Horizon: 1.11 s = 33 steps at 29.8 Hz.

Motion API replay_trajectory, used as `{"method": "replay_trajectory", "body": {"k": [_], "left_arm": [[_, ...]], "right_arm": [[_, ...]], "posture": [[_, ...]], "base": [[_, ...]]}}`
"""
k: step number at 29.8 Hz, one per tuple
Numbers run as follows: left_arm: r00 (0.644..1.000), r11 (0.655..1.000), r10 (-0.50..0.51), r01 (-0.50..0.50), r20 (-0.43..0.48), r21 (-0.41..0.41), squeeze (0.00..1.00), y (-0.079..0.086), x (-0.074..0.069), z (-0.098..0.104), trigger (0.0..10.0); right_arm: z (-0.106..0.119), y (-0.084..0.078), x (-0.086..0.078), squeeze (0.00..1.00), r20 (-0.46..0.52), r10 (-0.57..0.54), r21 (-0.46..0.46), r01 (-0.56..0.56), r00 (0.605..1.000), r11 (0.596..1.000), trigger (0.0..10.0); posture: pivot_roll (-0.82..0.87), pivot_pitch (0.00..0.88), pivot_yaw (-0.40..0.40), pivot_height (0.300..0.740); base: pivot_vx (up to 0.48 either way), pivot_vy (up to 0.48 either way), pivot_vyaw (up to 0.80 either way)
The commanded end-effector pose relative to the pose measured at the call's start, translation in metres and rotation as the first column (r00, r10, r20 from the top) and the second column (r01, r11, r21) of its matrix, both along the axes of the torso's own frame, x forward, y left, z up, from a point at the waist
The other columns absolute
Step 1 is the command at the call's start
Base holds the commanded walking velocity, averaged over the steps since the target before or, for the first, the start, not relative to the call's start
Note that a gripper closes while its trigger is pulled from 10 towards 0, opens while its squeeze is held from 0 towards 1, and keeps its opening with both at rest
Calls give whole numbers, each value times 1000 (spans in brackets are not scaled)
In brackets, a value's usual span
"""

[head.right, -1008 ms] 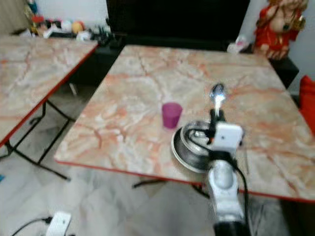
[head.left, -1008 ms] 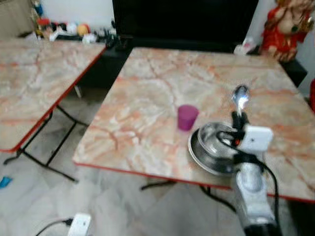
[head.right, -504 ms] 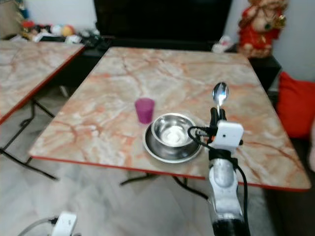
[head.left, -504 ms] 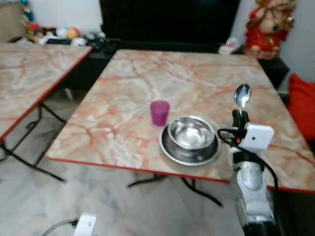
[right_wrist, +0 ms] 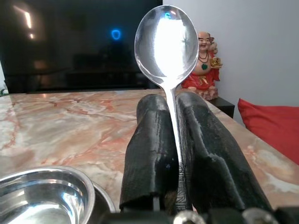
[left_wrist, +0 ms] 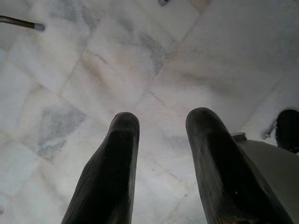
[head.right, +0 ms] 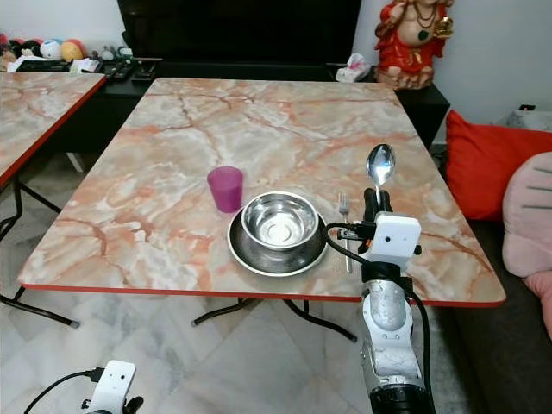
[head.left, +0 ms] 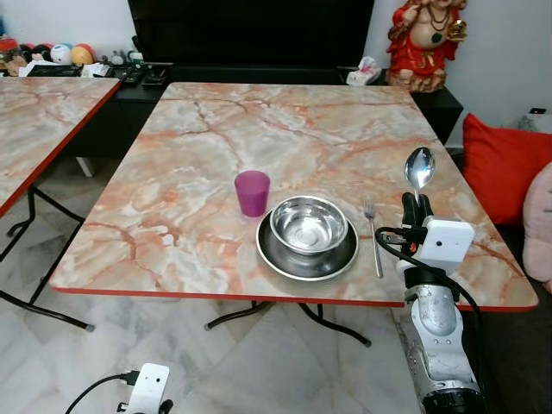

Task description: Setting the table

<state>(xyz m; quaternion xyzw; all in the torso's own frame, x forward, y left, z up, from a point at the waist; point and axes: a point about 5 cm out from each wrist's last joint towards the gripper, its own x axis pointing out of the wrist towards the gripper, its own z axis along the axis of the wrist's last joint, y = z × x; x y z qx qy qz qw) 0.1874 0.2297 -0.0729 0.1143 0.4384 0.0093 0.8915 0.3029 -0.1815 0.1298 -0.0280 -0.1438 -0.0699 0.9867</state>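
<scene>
A steel bowl [head.left: 309, 225] sits on a steel plate [head.left: 278, 257] near the front edge of the marble table [head.left: 259, 138]. A purple cup [head.left: 252, 192] stands just left of the plate, and a fork [head.left: 373, 235] lies to its right. My right gripper [head.left: 413, 207] is raised by the table's front right corner, shut on a spoon [head.left: 420, 167] held upright with its round end on top. The spoon [right_wrist: 167, 44] rises between the pads [right_wrist: 152, 149] in the right wrist view. My left gripper [left_wrist: 161, 121] hangs open over the floor.
A second marble table [head.left: 34, 112] stands to the left. A red figurine [head.left: 423, 39] and a dark TV cabinet [head.left: 250, 34] sit behind the table. Red and pink cushions [head.left: 500, 164] lie at the right. The white camera housing of my left gripper hangs over the tiled floor.
The camera has swung to the right and steadied, so the table sits further left in view. My right gripper still holds the spoon upright, and the fork has come into view.
</scene>
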Motion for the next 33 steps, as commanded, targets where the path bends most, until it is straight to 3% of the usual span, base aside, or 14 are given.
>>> {"method": "replay_trajectory", "body": {"k": [1, 3, 6, 8, 9, 10, 12, 24, 33], "left_arm": [[1000, 1000, -6, 6, -22, -5, 0, 0, -3, -2, 10000], [1000, 1000, -3, 3, -19, -6, 0, 0, -2, -1, 10000], [1000, 1000, -2, 2, -18, -6, 0, 0, -2, -1, 10000], [1000, 1000, -2, 1, -17, -6, 0, 0, -1, -1, 10000], [1000, 1000, 0, -1, -15, -7, 0, -1, -1, -1, 10000], [1000, 1000, 0, -1, -15, -7, 0, -1, -1, -1, 10000], [1000, 1000, 2, -2, -15, -9, 0, -2, -1, -2, 10000], [1000, 1000, 7, -7, -9, -15, 0, -4, 1, -1, 10000], [1000, 1000, 9, -9, -5, -11, 0, -1, 2, 0, 10000]], "right_arm": [[6, -4, 3, 0, 7, -7, -27, 7, 1000, 1000, 10000], [14, -19, 7, 0, 22, -39, -36, 40, 999, 999, 10000], [20, -28, 8, 0, 30, -56, -55, 57, 998, 997, 10000], [25, -41, 11, 0, 13, -87, -89, 88, 996, 992, 10000], [34, -58, 12, 0, 29, -115, -110, 117, 993, 987, 10000], [34, -58, 12, 0, 29, -115, -110, 117, 993, 987, 10000], [40, -73, 13, 0, 29, -149, -92, 151, 988, 984, 10000], [24, -58, 29, 0, -185, -88, -54, 79, 979, 995, 10000], [25, -57, 30, 0, -190, -83, -52, 74, 978, 996, 10000]], "posture": [[116, 23, -6, 740], [111, 23, -4, 740], [109, 23, -5, 740], [108, 23, -5, 740], [105, 23, -5, 740], [105, 23, -5, 740], [104, 22, -4, 740], [109, 21, 5, 740], [113, 20, 2, 740]], "base": [[0, 0, 0], [0, 0, 0], [0, 0, 0], [0, 0, 0], [0, 0, 0], [0, 0, 0], [0, 0, 0], [0, 0, 0], [275, 0, 0]]}}
